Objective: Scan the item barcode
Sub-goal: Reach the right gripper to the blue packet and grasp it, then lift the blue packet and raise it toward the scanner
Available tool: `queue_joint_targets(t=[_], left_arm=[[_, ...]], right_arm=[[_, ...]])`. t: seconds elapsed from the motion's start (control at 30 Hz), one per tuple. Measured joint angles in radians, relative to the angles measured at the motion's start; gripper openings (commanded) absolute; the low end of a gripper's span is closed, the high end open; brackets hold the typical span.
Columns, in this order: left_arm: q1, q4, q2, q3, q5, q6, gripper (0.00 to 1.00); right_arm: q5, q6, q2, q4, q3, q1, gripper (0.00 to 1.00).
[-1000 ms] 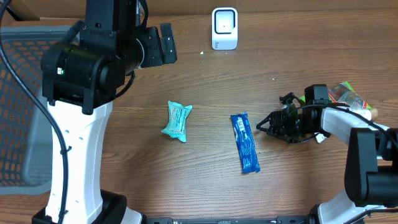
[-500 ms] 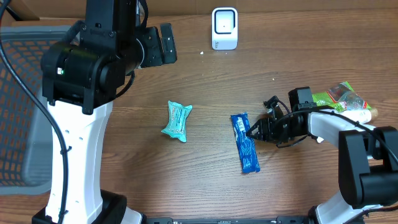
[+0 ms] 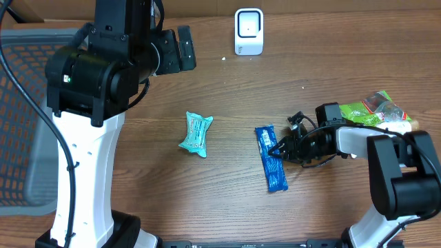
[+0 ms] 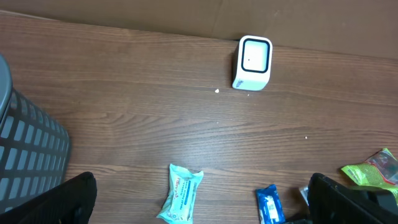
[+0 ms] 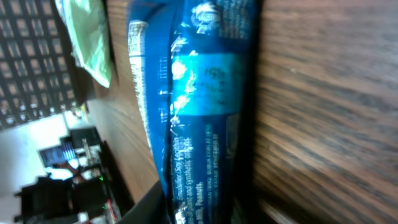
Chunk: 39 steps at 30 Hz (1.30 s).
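Overhead view: the blue snack bar [image 3: 271, 158] lies flat on the worktop [image 3: 227, 96], right of centre. Its long side runs roughly away from the robot, and it is well apart from the white scanner [image 3: 249, 31] at the far edge.
Right claw [image 3: 281, 149]: low over the worktop, with its tips about halfway across the bar, a little above the bar's middle. I cannot tell whether the jaws have bitten onto the wrapper, because the wrapper fills the right wrist view and the fingertips show only as a blur at the bottom edge.
Left claw [image 3: 178, 49]: spread wide and empty, raised at the far left, away from every item.
Risk, thin grip: the tips reach only about halfway across a flat, slick wrapper. They may pinch film alone, and the bar could slide out or dangle on the lift.
Risk, pushing: a low sideways approach may shove the bar along the wood toward the teal packet [image 3: 196, 133] instead of catching it.
Risk, scan: no barcode shows from above. If it sits on the underside or gets creased under the claw, the scanner may not read it.
Bar's look: glossy blue film with white lettering, a paler cyan patch mid-length and crimped ends. It is probably light and soft-skinned.
Neighbour: the green packet [image 3: 365, 109] lies behind the right arm, apart from the bar.
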Motion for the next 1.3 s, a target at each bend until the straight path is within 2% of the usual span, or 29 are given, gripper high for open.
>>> queue_joint_targets(t=[0.13,0.23,0.43,0.53,0.67,0.83,1.03,1.3], left_arm=[[0.0,0.0,0.0,0.0,0.0,0.0,1.0],[0.0,0.0,0.0,0.0,0.0,0.0,1.0],[0.0,0.0,0.0,0.0,0.0,0.0,0.99],[0.0,0.0,0.0,0.0,0.0,0.0,1.0],[0.0,0.0,0.0,0.0,0.0,0.0,1.0],[0.0,0.0,0.0,0.0,0.0,0.0,1.0],[0.0,0.0,0.0,0.0,0.0,0.0,1.0],[0.0,0.0,0.0,0.0,0.0,0.0,1.0]], right_arm=[[-0.003,0.011,0.012,0.003,-0.003,0.002,0.11],[-0.002,0.012,0.013,0.002,-0.004,0.002,0.07],[0.014,0.012,0.021,-0.109,0.034,0.003,0.04],[0.047,0.014,0.027,-0.22,0.101,0.002,0.04],[0.103,0.013,0.027,-0.286,0.2,0.002,0.04],[0.245,0.035,0.026,-0.397,0.372,0.011,0.04],[0.523,0.056,0.024,-0.514,0.555,0.072,0.04],[0.769,0.062,0.024,-0.498,0.663,0.172,0.04]])
